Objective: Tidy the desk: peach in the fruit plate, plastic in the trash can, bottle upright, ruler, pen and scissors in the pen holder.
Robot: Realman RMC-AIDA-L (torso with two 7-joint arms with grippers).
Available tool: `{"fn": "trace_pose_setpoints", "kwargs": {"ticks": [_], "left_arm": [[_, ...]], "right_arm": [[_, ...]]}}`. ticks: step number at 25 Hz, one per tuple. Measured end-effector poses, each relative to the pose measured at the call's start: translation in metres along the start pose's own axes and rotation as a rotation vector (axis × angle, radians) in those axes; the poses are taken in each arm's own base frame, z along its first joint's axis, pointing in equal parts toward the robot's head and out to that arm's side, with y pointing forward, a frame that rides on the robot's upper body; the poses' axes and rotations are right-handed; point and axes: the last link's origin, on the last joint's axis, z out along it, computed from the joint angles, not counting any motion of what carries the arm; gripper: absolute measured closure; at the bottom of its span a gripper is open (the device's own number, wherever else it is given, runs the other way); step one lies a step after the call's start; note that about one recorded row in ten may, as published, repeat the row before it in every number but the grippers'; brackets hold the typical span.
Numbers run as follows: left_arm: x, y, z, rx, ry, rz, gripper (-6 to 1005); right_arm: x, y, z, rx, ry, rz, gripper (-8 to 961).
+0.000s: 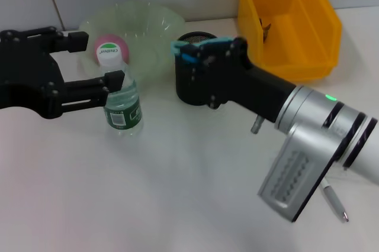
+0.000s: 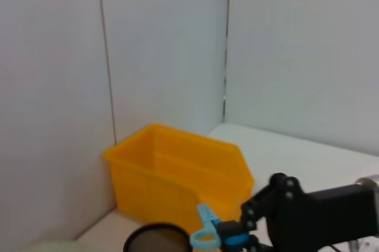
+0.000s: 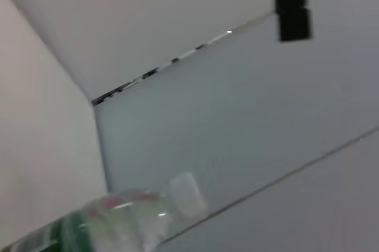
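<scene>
The bottle stands upright on the table, its white cap below the fingers of my open left gripper. Behind it the pink peach lies in the green fruit plate. My right gripper is shut on the blue-handled scissors, just in front of the black pen holder. In the left wrist view the scissors hang just right of the pen holder. A pen lies on the table beneath my right arm. The yellow trash can holds a small dark scrap. The ruler is out of view.
Grey wall panels close off the back of the table. The trash can sits in the far right corner. My right forearm reaches across the right half of the table. The right wrist view shows the bottle against the wall.
</scene>
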Motion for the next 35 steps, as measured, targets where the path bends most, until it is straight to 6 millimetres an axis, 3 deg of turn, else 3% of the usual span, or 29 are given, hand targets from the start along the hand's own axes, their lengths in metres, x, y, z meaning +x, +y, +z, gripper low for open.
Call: {"fn": "trace_pose_setpoints", "kwargs": {"ticks": [10, 13, 25, 35], "left_arm": [[-0.007, 0.008, -0.004, -0.012, 0.043, 0.075, 215], [-0.017, 0.016, -0.002, -0.004, 0.062, 0.136, 215], [-0.032, 0.021, -0.002, -0.007, 0.147, 0.187, 215], [-0.063, 0.037, 0.033, -0.103, 0.182, 0.255, 215]], "right_arm": [[0.020, -0.030, 0.001, 0.081, 0.000, 0.185, 886], [0.028, -0.043, 0.001, 0.111, -0.018, 0.290, 886], [0.045, -0.067, -0.011, 0.149, -0.076, 0.519, 886], [0.068, -0.080, -0.009, 0.098, -0.127, 0.760, 886]]}}
